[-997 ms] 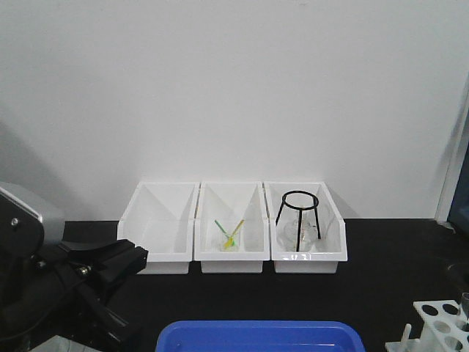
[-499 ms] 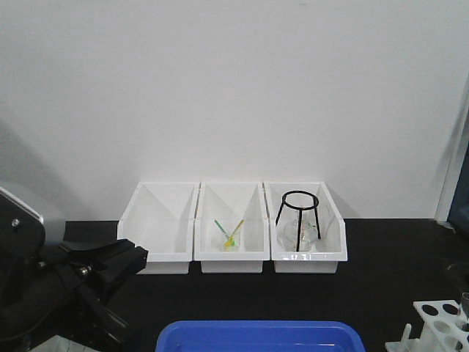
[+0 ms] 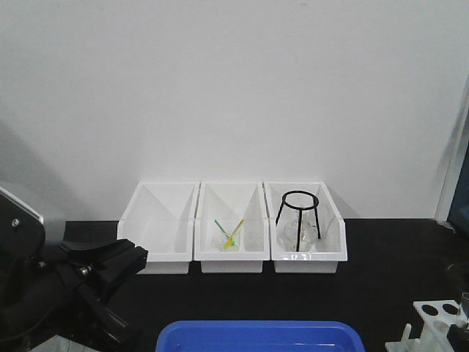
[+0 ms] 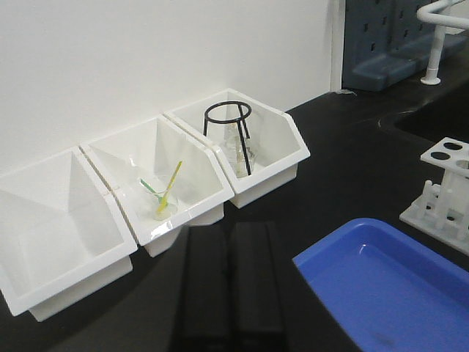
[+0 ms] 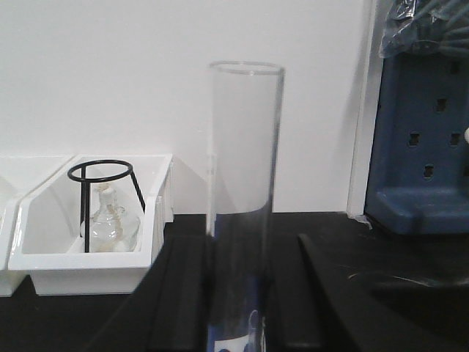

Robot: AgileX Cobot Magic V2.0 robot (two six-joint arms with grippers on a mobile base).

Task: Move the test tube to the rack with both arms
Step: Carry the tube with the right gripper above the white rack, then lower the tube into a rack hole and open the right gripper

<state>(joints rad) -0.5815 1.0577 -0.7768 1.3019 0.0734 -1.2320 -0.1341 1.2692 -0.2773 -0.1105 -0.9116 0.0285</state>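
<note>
Jaws of right gripper (image 5: 239, 253) against upright test tube (image 5: 244, 147), rim uppermost.

White bins (image 3: 231, 264), blue tray (image 3: 256, 331), clear test tube (image 5: 244, 183), white rack (image 4: 427, 210).

Front wide, wrists close, bins (image 3: 231, 265) shared

No text, label, brand or number could be read in any view. A few faint dark marks showed at the front lip of the right-hand white bin (image 3: 333, 253), just below the glass flask (image 3: 300, 233), but they were too small to make out.
</note>
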